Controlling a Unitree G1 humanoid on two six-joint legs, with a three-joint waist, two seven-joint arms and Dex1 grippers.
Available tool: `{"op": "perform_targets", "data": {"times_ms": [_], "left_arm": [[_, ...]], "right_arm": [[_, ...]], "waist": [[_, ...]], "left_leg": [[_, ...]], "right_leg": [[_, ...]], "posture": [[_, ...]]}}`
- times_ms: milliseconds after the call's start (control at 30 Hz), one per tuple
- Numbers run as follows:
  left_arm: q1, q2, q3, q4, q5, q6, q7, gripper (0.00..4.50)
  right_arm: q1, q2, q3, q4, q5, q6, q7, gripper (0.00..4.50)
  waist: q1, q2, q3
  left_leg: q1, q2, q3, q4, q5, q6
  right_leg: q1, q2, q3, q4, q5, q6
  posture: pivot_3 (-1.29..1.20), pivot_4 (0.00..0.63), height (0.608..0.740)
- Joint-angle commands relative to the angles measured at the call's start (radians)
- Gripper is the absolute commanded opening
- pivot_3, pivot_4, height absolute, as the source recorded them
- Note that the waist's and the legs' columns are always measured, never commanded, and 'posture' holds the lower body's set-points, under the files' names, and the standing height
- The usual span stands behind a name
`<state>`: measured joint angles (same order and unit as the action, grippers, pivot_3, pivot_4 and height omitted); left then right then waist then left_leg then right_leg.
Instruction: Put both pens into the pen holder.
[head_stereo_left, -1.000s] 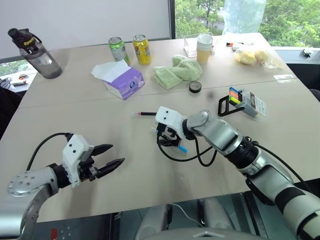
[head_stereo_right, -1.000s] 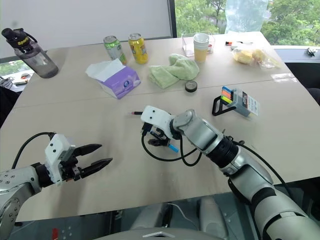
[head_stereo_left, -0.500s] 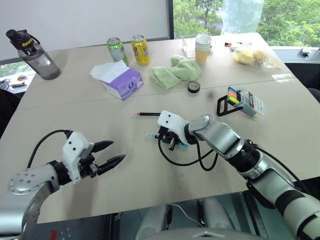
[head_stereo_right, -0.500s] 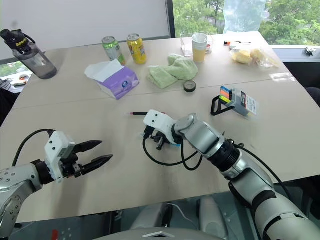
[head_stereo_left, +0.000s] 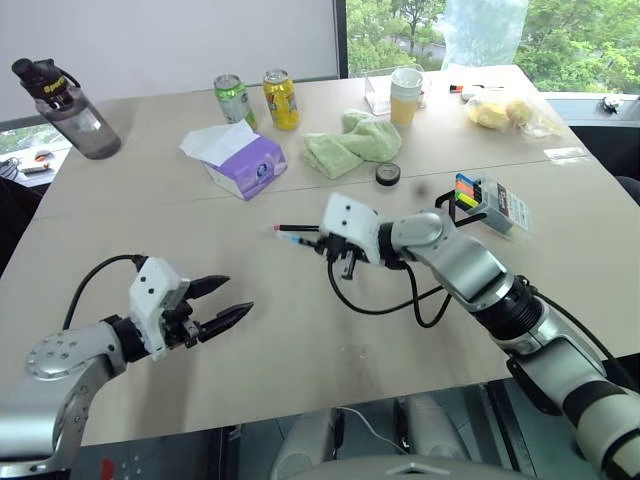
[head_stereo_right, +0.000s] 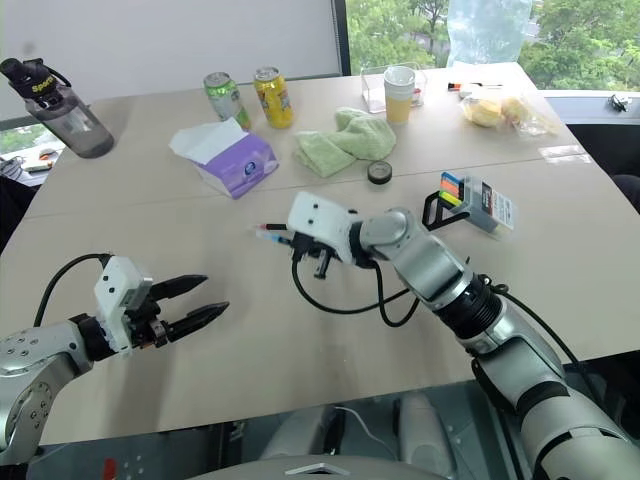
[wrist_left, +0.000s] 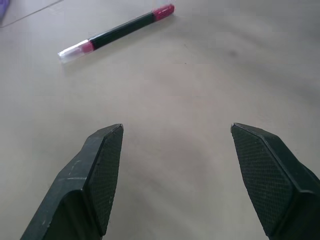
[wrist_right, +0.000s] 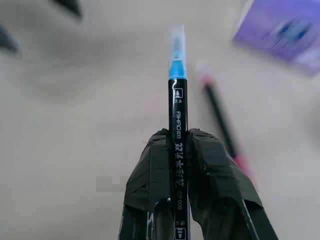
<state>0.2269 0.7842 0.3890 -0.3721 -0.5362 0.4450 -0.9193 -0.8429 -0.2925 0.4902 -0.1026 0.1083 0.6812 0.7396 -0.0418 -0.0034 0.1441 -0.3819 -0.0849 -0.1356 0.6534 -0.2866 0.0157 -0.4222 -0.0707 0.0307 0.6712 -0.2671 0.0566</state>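
My right gripper (head_stereo_left: 322, 246) is shut on the black pen with light blue ends (wrist_right: 177, 107) and holds it just above the table's middle, its blue tip (head_stereo_left: 291, 241) pointing left. The pen with pink ends (head_stereo_left: 297, 228) lies flat on the table just behind that tip, and is also visible in the left wrist view as the pink-ended pen (wrist_left: 117, 31). The pen holder (head_stereo_left: 492, 204), a small grey box with a black loop handle and coloured marker tips, stands to the right. My left gripper (head_stereo_left: 238, 296) hovers open and empty over the near left of the table.
A purple tissue box (head_stereo_left: 245, 160), a green cloth (head_stereo_left: 355, 140), two cans (head_stereo_left: 282, 97), a tape roll (head_stereo_left: 389, 173), a pale cup (head_stereo_left: 407, 95) and a water bottle (head_stereo_left: 65, 105) stand along the far half of the table.
My right gripper has shut on the blue-ended pen and lifted it off the table. The left gripper has stayed in place, open.
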Motion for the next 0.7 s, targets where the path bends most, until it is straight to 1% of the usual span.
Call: {"op": "perform_targets", "data": {"times_ms": [33,200,267,367,467,600,700], "left_arm": [[-0.031,-0.012,0.019,-0.015,-0.033,-0.005,0.008,3.52],[-0.078,-0.018,0.0,-0.034,-0.059,0.017,0.014,3.52],[-0.114,-0.029,-0.007,-0.049,-0.086,0.039,0.028,3.52],[-0.161,-0.038,-0.017,-0.069,-0.111,0.065,0.049,3.52],[-0.19,-0.035,-0.026,-0.09,-0.128,0.089,0.064,3.52],[-0.202,-0.018,-0.042,-0.123,-0.13,0.115,0.078,3.52],[-0.21,-0.019,-0.035,-0.149,-0.152,0.137,0.096,3.52]], "right_arm": [[-0.058,-0.023,-0.17,0.002,0.044,-0.052,-0.004,0.04],[-0.115,-0.109,-0.385,0.079,0.174,-0.033,0.07,0.04],[-0.131,-0.156,-0.432,0.144,0.201,-0.052,0.118,0.04],[-0.14,-0.207,-0.473,0.242,0.222,-0.085,0.174,0.04],[-0.132,-0.223,-0.503,0.31,0.246,-0.138,0.226,0.04],[-0.089,-0.252,-0.492,0.381,0.238,-0.245,0.333,0.04],[-0.078,-0.265,-0.497,0.437,0.232,-0.31,0.377,0.04]], "waist": [[0.002,0.0,0.0],[0.002,0.0,0.0],[0.002,0.0,0.0],[-0.002,0.0,0.0],[-0.005,0.0,0.0],[-0.003,0.0,0.001],[0.0,0.0,0.001]], "left_leg": [[0.0,0.0,0.0,0.0,0.0,0.0],[0.0,0.0,0.0,0.0,0.0,0.0],[0.0,0.0,0.0,0.0,0.0,0.0],[0.0,0.0,0.0,0.0,0.0,0.0],[0.0,0.0,0.001,0.0,0.0,0.0],[0.0,0.001,0.002,-0.001,0.0,0.0],[0.0,0.0,0.002,0.0,0.0,0.0]], "right_leg": [[0.0,0.0,0.0,0.0,0.0,0.0],[0.0,0.0,-0.001,-0.001,0.0,0.0],[0.0,0.0,0.0,-0.001,0.0,0.0],[0.0,0.0,0.0,-0.001,0.0,0.0],[0.0,0.0,0.002,-0.001,0.0,0.0],[0.0,0.0,0.006,0.0,0.0,0.0],[0.0,0.0,0.006,0.0,0.0,0.0]], "posture": [[0.0,0.15,0.74],[0.0,0.15,0.74],[0.0,0.15,0.74],[0.0,0.15,0.74],[0.0,0.15,0.74],[0.0,0.15,0.74],[0.0,0.15,0.74]]}}
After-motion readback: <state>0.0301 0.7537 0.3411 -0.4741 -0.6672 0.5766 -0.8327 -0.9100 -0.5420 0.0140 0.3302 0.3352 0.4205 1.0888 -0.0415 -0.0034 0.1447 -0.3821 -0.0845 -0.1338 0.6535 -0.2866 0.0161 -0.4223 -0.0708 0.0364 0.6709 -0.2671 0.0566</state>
